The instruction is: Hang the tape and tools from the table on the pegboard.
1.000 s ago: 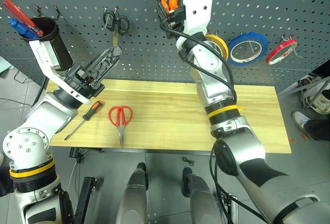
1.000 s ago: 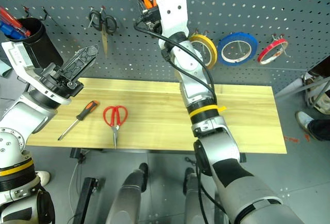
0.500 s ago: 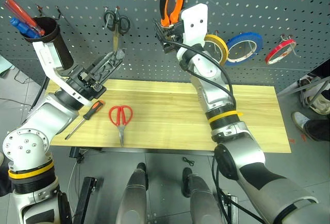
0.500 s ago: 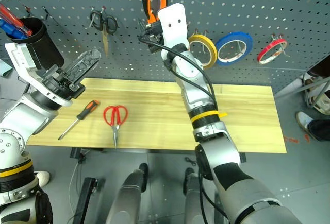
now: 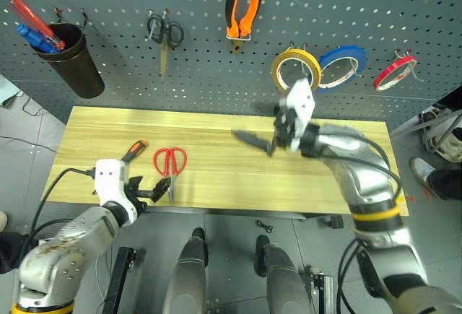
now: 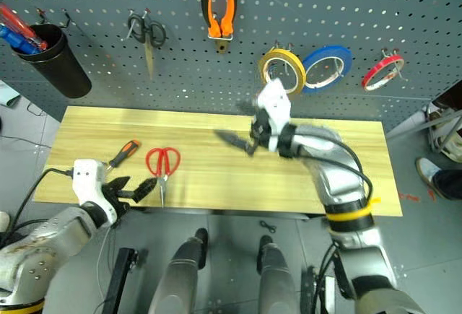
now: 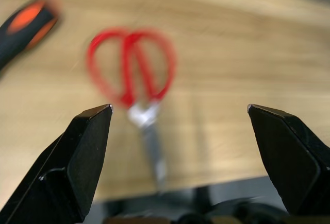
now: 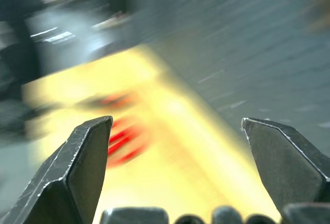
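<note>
The left end effector (image 5: 160,188) hangs at the near edge of the table (image 5: 216,169), fingers spread wide and empty, just short of the blade tip of the red scissors (image 5: 170,166). Two tools lie on the table: those scissors and, just beside them on the side away from the table's middle, one screwdriver (image 5: 132,153) with an orange-and-black handle. Over the middle of the table the right end effector (image 5: 253,141) points across toward the scissors, its fingers apart and holding nothing. Beyond the table stands the pegboard (image 5: 108,76). On it hang one pair of pliers (image 5: 242,7), one small pair of black-handled scissors (image 5: 164,34) and three tape rolls in a row: yellow roll (image 5: 295,71), blue tape (image 5: 341,66), red roll (image 5: 395,71). One dark cup (image 5: 72,61) of pens hangs at the far left of the pegboard.
</note>
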Tool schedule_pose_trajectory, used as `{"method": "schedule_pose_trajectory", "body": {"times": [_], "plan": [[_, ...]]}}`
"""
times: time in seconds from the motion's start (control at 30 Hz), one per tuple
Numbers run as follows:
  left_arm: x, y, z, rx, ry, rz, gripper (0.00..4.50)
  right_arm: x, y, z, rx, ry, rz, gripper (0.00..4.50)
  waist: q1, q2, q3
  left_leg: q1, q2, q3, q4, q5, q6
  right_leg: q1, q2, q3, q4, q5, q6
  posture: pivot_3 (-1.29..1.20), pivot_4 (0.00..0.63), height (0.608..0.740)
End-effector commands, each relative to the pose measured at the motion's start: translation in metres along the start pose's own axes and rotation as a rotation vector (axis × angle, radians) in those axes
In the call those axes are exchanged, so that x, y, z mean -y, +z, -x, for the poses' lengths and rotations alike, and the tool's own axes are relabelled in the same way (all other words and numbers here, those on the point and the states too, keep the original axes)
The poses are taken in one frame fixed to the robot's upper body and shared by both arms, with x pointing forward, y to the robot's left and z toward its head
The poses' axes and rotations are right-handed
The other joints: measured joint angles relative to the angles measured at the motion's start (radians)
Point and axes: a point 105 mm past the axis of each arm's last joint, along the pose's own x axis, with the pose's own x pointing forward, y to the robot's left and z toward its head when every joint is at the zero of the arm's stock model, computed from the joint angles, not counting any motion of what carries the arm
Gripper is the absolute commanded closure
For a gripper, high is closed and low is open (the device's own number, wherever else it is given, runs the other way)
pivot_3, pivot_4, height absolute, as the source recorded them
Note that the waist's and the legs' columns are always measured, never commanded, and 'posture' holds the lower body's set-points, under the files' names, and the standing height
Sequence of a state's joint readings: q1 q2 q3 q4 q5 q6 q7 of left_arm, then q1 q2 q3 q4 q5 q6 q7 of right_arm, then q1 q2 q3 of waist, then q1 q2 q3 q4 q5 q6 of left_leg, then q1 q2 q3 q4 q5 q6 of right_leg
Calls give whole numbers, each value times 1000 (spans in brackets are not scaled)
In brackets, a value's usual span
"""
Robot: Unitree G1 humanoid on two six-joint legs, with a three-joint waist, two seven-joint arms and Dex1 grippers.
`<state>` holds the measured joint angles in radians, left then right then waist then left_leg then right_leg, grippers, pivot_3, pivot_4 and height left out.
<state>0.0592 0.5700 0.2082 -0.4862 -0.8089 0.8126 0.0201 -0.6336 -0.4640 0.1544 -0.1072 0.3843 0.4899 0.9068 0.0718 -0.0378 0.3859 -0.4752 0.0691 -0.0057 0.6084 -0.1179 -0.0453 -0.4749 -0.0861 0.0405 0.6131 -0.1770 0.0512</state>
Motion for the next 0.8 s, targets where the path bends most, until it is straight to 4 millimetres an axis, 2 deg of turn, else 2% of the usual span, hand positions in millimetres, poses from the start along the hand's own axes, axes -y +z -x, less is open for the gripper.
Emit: {"method": "schedule_pose_trajectory", "body": {"times": [0.03,0.17,0.3,0.57,0.67,0.7,0.8], "plan": [[-6,-14,-6,-35,110,-18,0,-23,-1,6,-6,162,24,33,-1,0,1,0,0,0,1,0,0,0,0,0,0,0,0,187,449,740],[-1,-28,-24,-62,141,-25,0,-21,-13,7,-38,189,40,33,-5,-1,3,0,0,0,1,0,0,0,0,1,1,0,0,160,468,740],[4,-29,-43,-50,162,-18,0,-16,-10,6,-28,157,47,33,-4,-2,10,0,0,0,1,0,0,0,1,1,1,0,0,146,474,740],[4,-44,-57,-118,235,-19,0,-17,-4,8,-21,137,64,33,-5,-2,20,-1,0,0,0,0,1,0,1,1,0,4,7,107,496,740],[7,-47,-58,-122,227,5,776,-14,-2,9,-16,111,61,0,-8,-1,22,-1,0,0,1,0,1,0,0,1,0,2,4,104,500,740],[7,-47,-58,-122,225,6,1157,-14,-2,9,-15,107,59,0,-9,-1,22,-1,0,0,1,0,1,0,0,1,0,1,2,104,500,740],[-1,-47,-57,-126,257,23,2686,-15,-3,11,-18,99,56,0,-10,0,23,0,0,0,1,0,1,0,0,1,1,0,1,102,501,740]]}}
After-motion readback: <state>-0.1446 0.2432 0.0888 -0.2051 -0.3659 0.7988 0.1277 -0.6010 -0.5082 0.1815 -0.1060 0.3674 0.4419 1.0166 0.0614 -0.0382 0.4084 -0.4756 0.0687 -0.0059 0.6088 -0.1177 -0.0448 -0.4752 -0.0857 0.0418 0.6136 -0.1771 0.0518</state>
